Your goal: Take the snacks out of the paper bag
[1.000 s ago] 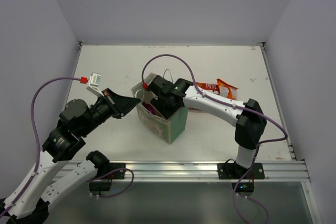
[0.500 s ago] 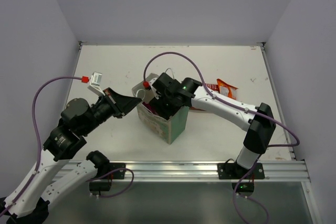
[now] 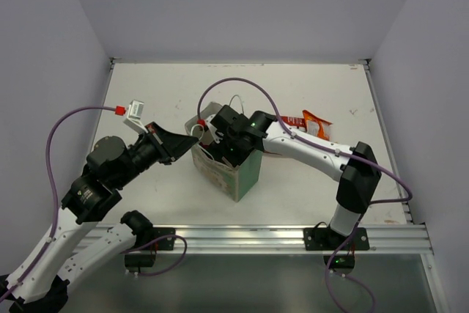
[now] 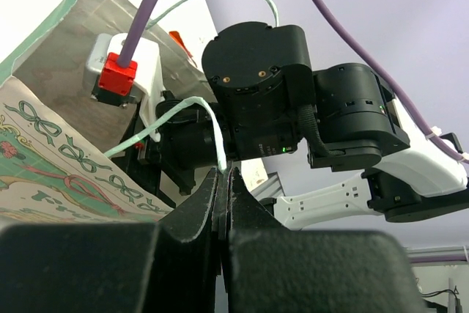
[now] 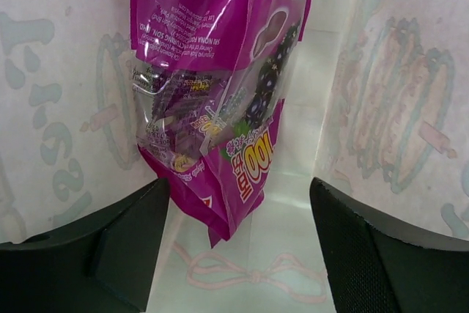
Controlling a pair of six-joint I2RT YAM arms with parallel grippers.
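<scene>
The left hand is clamping the white string handle of the paper bag standing on the worktop. The right hand is reaching inside the bag, fingers apart, and a magenta snack packet is standing just before them.

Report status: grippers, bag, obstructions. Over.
Left gripper shut on string handle. Right gripper open inside paper bag, straddling magenta packet. Nothing blocking.

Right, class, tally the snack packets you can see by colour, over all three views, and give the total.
magenta packet, inside the bag: 1
orange packet, on the table: 1
red-and-white packet, on the table: 1
Total in view: 3
</scene>
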